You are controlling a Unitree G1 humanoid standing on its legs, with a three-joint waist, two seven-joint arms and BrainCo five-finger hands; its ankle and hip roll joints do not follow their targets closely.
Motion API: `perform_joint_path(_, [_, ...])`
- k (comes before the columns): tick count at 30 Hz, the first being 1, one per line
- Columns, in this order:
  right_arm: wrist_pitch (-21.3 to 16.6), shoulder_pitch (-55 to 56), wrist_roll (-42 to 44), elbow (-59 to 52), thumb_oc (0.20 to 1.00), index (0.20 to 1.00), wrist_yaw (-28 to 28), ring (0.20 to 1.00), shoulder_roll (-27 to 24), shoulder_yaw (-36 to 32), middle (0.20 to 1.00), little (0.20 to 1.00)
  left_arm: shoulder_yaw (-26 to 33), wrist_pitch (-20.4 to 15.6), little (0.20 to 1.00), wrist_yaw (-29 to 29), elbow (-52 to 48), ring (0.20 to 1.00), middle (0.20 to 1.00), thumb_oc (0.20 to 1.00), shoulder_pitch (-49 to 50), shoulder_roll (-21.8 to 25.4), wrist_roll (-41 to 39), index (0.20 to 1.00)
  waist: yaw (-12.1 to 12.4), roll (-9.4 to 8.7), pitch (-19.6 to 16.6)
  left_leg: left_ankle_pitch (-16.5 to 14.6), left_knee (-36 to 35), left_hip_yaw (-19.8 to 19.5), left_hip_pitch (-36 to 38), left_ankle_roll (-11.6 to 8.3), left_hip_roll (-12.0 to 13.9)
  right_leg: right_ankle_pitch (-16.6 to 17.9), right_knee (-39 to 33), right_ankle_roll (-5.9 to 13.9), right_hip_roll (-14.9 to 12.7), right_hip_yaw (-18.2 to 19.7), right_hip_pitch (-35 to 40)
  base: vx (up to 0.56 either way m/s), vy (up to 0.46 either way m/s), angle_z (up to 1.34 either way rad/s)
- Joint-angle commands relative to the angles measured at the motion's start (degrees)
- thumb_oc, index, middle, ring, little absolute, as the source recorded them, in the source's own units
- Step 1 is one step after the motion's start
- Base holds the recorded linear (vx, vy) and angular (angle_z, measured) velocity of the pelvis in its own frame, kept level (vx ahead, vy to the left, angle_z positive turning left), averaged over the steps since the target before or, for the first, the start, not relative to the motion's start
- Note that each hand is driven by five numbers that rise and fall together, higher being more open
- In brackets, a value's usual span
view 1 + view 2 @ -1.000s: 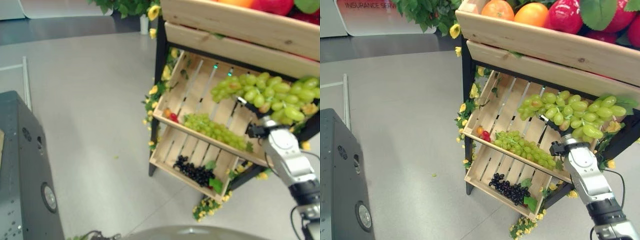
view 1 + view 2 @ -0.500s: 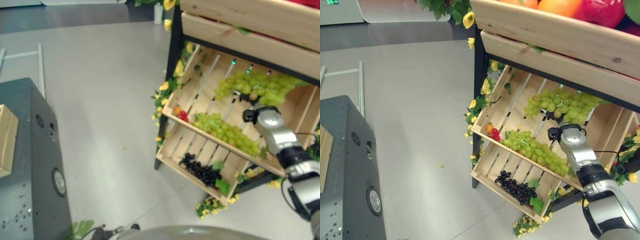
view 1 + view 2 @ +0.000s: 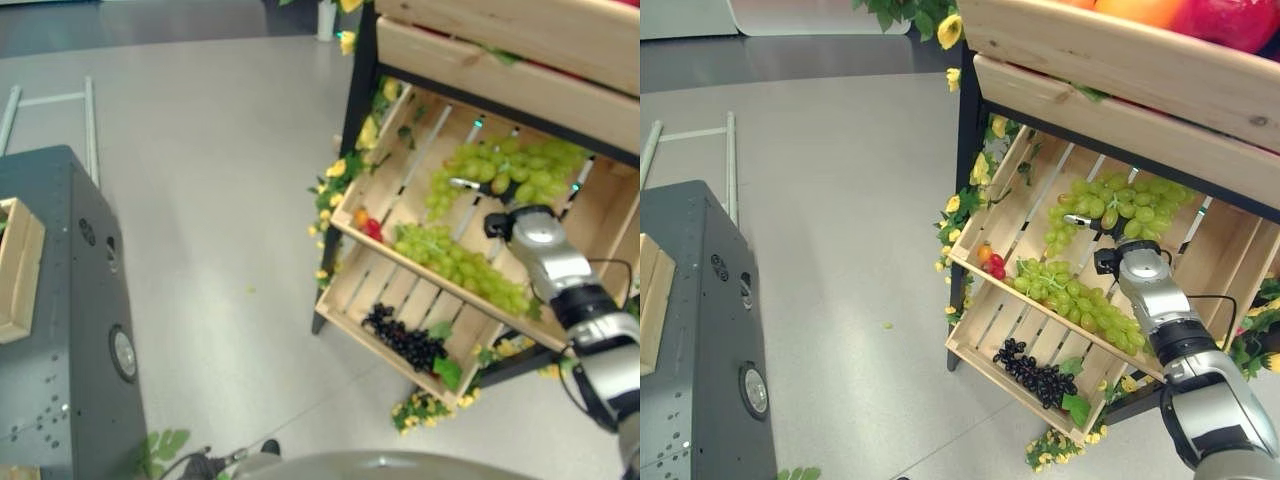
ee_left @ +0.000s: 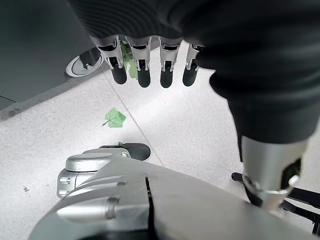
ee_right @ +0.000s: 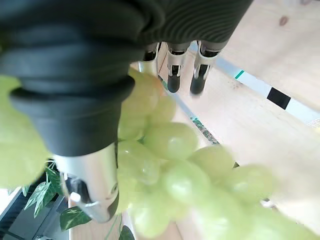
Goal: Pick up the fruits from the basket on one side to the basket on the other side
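Note:
My right hand [image 3: 1108,228] reaches into the middle wooden crate [image 3: 1012,196] of a slanted fruit stand. It is opening around a large bunch of green grapes [image 3: 1122,198], which hangs just above the crate's slats. In the right wrist view the grapes [image 5: 170,170] sit between the thumb and the fingers [image 5: 174,75]. A second bunch of green grapes [image 3: 1075,300] lies along the same crate's front edge, beside small red and orange fruits [image 3: 990,262]. My left hand [image 4: 145,65] hangs open over the floor.
Black grapes [image 3: 1032,374] lie in the lower crate. The top crate [image 3: 1120,60] holds oranges and red fruit. A grey cabinet [image 3: 700,340] with a wooden box [image 3: 650,300] on it stands at the left. Yellow flowers trim the stand's legs.
My right hand has carried the green grape bunch leftward and deeper into the middle crate. The whole view has shifted as the camera moved.

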Motion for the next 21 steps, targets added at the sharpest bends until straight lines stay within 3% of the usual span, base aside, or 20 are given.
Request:
perform_joint_path(1, [-3.9,-4.3,0.0,-5.2,1.000,1.000,0.0,1.000,-4.1,-1.0,1.000,1.000,-4.3,0.2,1.000,-1.2,5.8,1.000,1.000,1.000,-1.4,-2.4,2.0,1.000,0.8,-0.39,-2.9,-4.1,0.2,-2.1,1.1,-1.22,2.4,-2.8,0.5,3.62,-1.7,-0.8,1.2,0.00,0.000,0.00])
perform_joint_path(12, [-2.8,-4.9,-3.2,-5.2,1.000,1.000,0.7,1.000,-6.7,-0.2,1.000,1.000,-4.2,0.5,1.000,-1.6,6.0,1.000,1.000,1.000,-2.0,-2.2,2.4,1.000,0.2,-0.91,-3.1,-4.0,0.0,-1.9,1.0,-1.33,2.6,-2.6,0.5,3.61,-1.8,-0.8,1.1,0.00,0.000,0.00])
perform_joint_path(17, [-0.6,-10.2,-11.0,-3.4,1.000,1.000,2.2,1.000,-12.1,5.4,1.000,1.000,-4.0,0.9,1.000,-1.9,6.3,1.000,1.000,1.000,-2.8,-1.5,3.3,1.000,-0.1,-1.45,-3.1,-3.9,0.0,-1.8,0.8,-1.41,2.7,-2.4,0.5,3.70,-1.8,-0.8,0.8,0.00,0.000,0.00])
perform_joint_path(18, [-0.6,-9.8,-9.3,-4.2,1.000,1.000,2.2,1.000,-12.6,5.1,1.000,1.000,-3.8,0.9,1.000,-2.0,6.4,1.000,1.000,1.000,-2.9,-1.6,3.2,1.000,-0.2,-1.42,-3.1,-3.9,0.0,-1.8,0.8,-1.42,2.7,-2.4,0.5,3.73,-1.8,-0.8,0.7,0.00,0.000,0.00])
perform_joint_path(20, [-0.4,-9.7,-12.2,-4.8,1.000,1.000,1.4,1.000,-13.4,4.6,1.000,1.000,-3.6,0.8,1.000,-2.0,6.5,1.000,1.000,1.000,-2.8,-1.6,3.0,1.000,-0.3,-1.54,-3.1,-3.9,0.0,-1.9,0.6,-1.36,2.6,-2.2,0.5,3.77,-1.9,-0.8,0.5,0.00,0.000,0.00])
perform_joint_path(21, [1.3,-13.1,-21.8,-4.2,1.000,1.000,1.8,1.000,-16.6,7.5,1.000,1.000,-3.6,0.8,1.000,-1.9,6.4,1.000,1.000,1.000,-2.9,-1.2,3.6,1.000,-0.2,-1.84,-3.1,-3.9,0.0,-1.9,0.5,-1.37,2.5,-2.0,0.5,3.82,-2.0,-0.8,0.3,0.00,0.000,0.00])
